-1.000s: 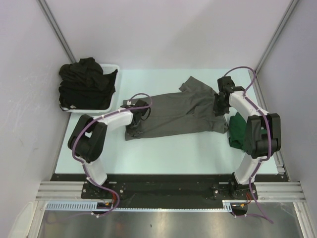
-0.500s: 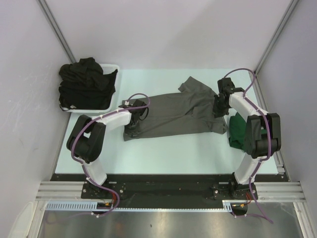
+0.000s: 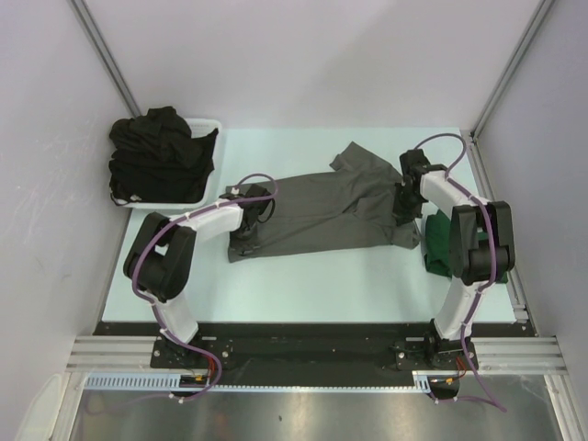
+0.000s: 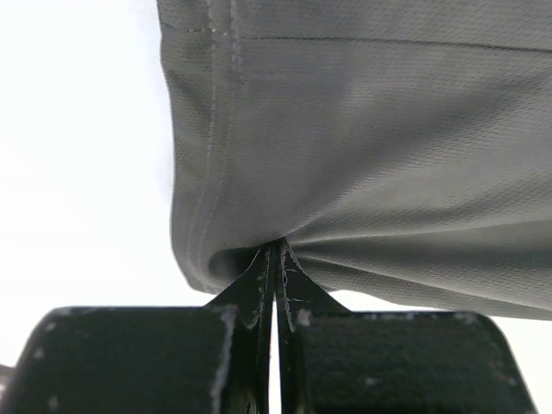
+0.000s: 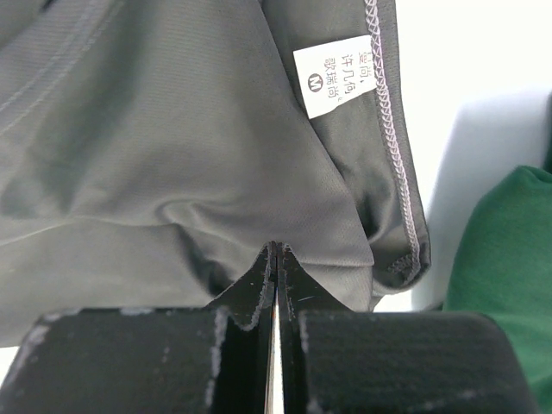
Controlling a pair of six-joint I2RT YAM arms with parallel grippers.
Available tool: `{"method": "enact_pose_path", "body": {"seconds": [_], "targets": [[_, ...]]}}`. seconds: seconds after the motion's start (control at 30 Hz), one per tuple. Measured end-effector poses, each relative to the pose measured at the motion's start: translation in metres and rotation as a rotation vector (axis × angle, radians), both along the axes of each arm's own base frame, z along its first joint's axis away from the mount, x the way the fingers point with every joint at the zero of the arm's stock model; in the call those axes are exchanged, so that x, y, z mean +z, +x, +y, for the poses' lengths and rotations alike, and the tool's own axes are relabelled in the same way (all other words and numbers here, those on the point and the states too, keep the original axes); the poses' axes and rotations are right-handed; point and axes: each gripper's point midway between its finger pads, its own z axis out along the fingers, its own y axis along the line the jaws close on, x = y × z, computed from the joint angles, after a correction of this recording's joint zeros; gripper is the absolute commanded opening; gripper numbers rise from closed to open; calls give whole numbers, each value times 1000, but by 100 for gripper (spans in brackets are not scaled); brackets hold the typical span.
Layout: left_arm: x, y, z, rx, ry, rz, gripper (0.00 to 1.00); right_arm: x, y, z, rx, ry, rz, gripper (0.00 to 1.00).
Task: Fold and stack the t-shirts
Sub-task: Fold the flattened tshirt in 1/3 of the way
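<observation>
Two shut grips on one charcoal grey t-shirt (image 3: 322,209). Lies spread flat across the middle of the pale table (image 3: 312,276), stretched left to right, with one sleeve poking toward the far edge. Pinned at the near corner of its left end by the left gripper (image 3: 246,230). Seen close from the left wrist, clamps a fold of the stitched hem between fingers pressed tight together, fabric fanning out in creases from the tips. Held at the right end by the right gripper (image 3: 404,204), likewise closed hard on a bunch of grey cloth. Shows, in the right wrist view, the small white neck label (image 5: 338,76) just beyond the tips and an overlocked seam running down beside it. Finds the dark green t-shirt (image 3: 439,241) bunched at the right edge of the table, just beside the grey shirt's right end and partly hidden under the right arm. Cannot tell from above whether green and grey cloth touch. Shows the black t-shirts (image 3: 152,152) heaped in the white basket (image 3: 208,123) at the far left, spilling over its rim, close beside the grey shirt's left end.
</observation>
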Motion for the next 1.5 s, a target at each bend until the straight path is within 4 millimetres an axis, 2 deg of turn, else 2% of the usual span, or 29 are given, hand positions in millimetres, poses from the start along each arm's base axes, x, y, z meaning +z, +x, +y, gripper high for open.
{"method": "enact_pose_path", "body": {"seconds": [0.4,0.77,1.13,1.5], "targets": [[2,-10,10,-21,41,49,0,-32,-7,-1,-7,-11,88,0],[1,-10,10,-21,41,48,0,-32,-6,-4,-13,-20,87,0],[1,-10,10,-28,42,47,0,-32,-4,-20,-56,-18,87,0],[2,-9,12,-43,52,46,0,-32,-4,-22,-59,-18,87,0]]}}
